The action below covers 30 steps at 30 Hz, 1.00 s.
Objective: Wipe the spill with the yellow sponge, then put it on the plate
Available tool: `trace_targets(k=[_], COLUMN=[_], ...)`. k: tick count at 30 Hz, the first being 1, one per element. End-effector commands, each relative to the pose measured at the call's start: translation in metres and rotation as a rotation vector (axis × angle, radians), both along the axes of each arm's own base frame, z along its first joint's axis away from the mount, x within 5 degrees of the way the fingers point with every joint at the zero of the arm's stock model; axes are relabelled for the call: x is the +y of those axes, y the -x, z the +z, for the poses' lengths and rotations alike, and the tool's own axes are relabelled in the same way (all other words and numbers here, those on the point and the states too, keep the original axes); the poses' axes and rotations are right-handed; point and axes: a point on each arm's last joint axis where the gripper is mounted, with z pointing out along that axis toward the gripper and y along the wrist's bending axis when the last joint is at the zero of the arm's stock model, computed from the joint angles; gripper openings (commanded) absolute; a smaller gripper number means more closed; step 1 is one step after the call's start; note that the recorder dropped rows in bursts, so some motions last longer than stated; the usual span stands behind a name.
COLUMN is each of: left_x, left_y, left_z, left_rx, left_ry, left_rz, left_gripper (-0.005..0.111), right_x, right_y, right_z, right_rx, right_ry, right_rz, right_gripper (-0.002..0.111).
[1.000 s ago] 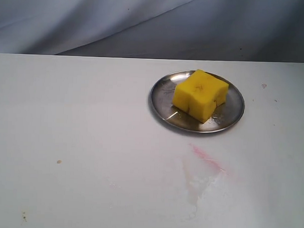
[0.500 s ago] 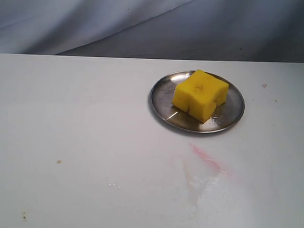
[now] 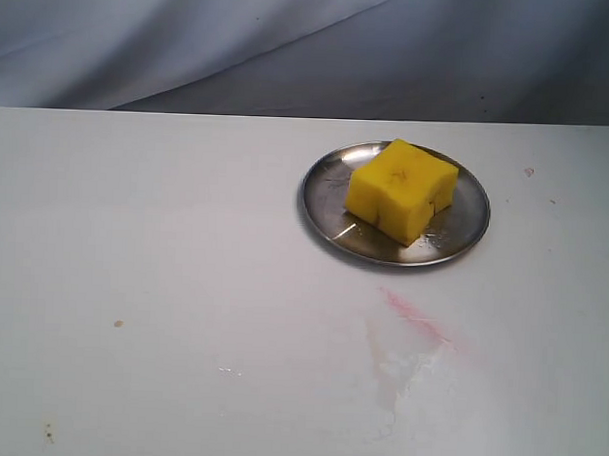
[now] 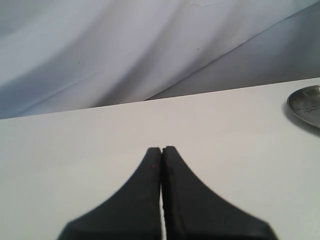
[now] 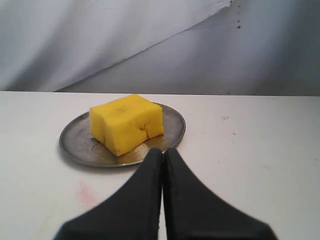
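Observation:
The yellow sponge (image 3: 400,189) (image 5: 127,123) lies on the silvery plate (image 3: 469,222) (image 5: 75,140) at the table's back right. No amber spill shows; only a faint pink-red streak (image 3: 415,315) with a pale wet smear (image 3: 397,376) lies in front of the plate. Neither gripper appears in the exterior view. My right gripper (image 5: 163,150) is shut and empty, its tips high above the table and well back from the plate. My left gripper (image 4: 161,149) is shut and empty over bare table, with the plate's edge (image 4: 305,104) far off to one side.
The white table (image 3: 164,243) carries small brown specks (image 3: 118,324) at the left front. A grey-blue cloth backdrop (image 3: 291,47) hangs behind the table's far edge.

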Motion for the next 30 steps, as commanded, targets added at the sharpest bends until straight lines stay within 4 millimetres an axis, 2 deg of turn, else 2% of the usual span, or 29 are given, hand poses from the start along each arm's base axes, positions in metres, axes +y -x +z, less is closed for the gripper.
trace_targets(k=[1,8,30], left_x=[0.0001,0.0001,0.0001], left_y=[0.0003,0.0003,0.0003], left_z=[0.0018,0.0018,0.0018], left_rx=[-0.012,-0.012,-0.012], left_ry=[0.010,0.010,0.010], left_rz=[0.003,0.003,0.003], left_gripper=[0.000,0.000,0.000], right_x=[-0.0017,-0.0006,-0.0006], right_y=[0.0002,0.0007,0.0007], right_z=[-0.0032,-0.0041,-0.0041], right_rx=[0.011,0.035,0.035], right_ry=[0.046,-0.003,-0.003], right_rz=[-0.011,-0.006,-0.006], right_gripper=[0.000,0.000,0.000])
